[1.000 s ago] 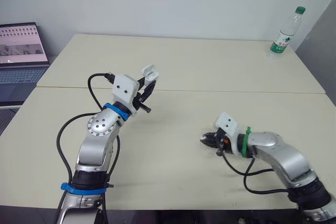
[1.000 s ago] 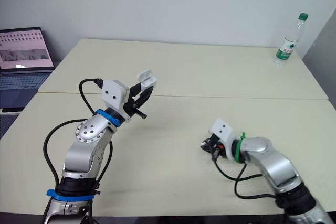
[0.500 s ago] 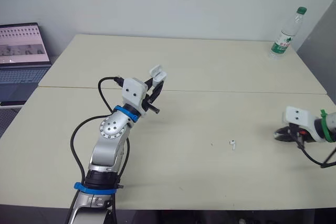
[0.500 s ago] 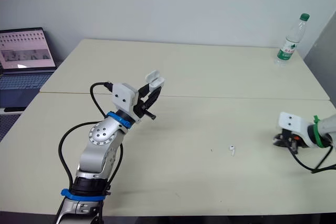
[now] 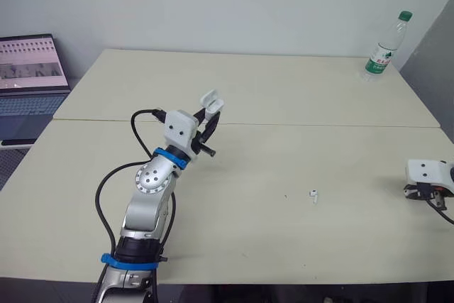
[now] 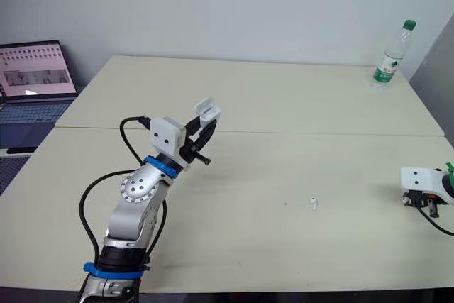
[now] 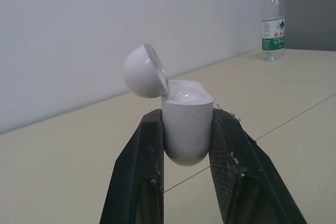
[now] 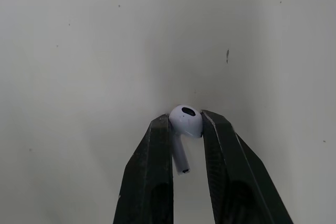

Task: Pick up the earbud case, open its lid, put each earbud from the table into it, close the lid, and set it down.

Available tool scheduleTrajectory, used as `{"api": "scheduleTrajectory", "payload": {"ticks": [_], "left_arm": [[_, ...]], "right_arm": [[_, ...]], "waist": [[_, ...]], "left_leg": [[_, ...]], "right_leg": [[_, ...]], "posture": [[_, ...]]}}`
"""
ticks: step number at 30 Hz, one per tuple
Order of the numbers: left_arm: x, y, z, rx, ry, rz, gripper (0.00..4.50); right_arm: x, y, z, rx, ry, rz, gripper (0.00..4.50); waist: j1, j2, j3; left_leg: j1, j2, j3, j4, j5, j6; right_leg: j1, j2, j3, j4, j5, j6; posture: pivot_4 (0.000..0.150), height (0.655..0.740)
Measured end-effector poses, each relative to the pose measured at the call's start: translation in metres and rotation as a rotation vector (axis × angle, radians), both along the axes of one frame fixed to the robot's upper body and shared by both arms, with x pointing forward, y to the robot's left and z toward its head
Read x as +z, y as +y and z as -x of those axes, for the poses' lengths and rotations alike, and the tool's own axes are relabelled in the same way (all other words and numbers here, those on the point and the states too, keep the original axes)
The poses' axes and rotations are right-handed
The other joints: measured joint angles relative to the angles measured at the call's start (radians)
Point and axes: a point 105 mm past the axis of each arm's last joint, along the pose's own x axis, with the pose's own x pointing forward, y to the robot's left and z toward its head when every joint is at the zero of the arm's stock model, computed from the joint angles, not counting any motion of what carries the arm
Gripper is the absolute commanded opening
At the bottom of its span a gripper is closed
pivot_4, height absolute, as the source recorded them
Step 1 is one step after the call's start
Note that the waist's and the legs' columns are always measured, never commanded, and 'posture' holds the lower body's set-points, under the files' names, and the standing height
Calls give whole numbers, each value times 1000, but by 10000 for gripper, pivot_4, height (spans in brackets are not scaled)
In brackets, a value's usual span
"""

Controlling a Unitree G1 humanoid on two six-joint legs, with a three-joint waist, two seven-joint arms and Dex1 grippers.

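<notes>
Left arm raised, jaws clamping the lid-open earbud case (image 7: 186,124); right jaws pinch an earbud (image 8: 185,121) by the surface's (image 5: 284,97) right edge. A second earbud (image 5: 313,194) lies loose; water bottle (image 5: 383,44) and laptop (image 5: 28,69) beyond.

case (image 5: 210,102): up above the table (image 5: 284,90), left of the middle, pinched in the left gripper (image 7: 187,121)
loose earbud (image 5: 313,194): lying on the table, right of the middle, nearer the front edge
held earbud (image 8: 185,121): between the right gripper (image 8: 186,121) fingers, out by the right edge
bottle (image 5: 384,44): standing at the far right corner
laptop (image 5: 28,69): off past the left edge, toward the far side
</notes>
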Motion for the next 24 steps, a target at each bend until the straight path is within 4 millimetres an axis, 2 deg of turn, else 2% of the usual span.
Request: {"api": "scheduleTrajectory", "payload": {"ticks": [2, 8, 19, 24], "left_arm": [[0, 0, 0, 2, -2, 1, 7970], [2, 0, 1, 1, -10, -1, 7970], [4, -1, 3, -2, -13, -2, 7970], [4, -1, 3, -2, -13, -2, 7970]], "right_arm": [[0, 0, 0, 6, 5, 3, 4302], [1, 0, -4, 7, -7, 9, 24690], [1, -2, -4, 10, 5, 28, 24690], [0, -7, -4, -108, 33, 2, 24690]], "waist": [[0, 0, 0], [0, 0, 0], [0, 0, 0], [1, 0, 0]], "left_leg": [[1, 0, 0, 0, 0, 0], [1, 0, 0, 0, 0, 0], [2, 0, 0, 0, 0, 0], [2, 0, -1, 0, 0, 0]], "right_leg": [[1, 0, 0, 0, 0, 0], [1, 0, 0, 0, 0, 0], [2, 0, 0, 0, 0, 0], [3, -1, 0, 0, 0, 0]], "posture": [[1500, 7400], [1500, 7400], [1500, 7400], [1500, 7400]]}}
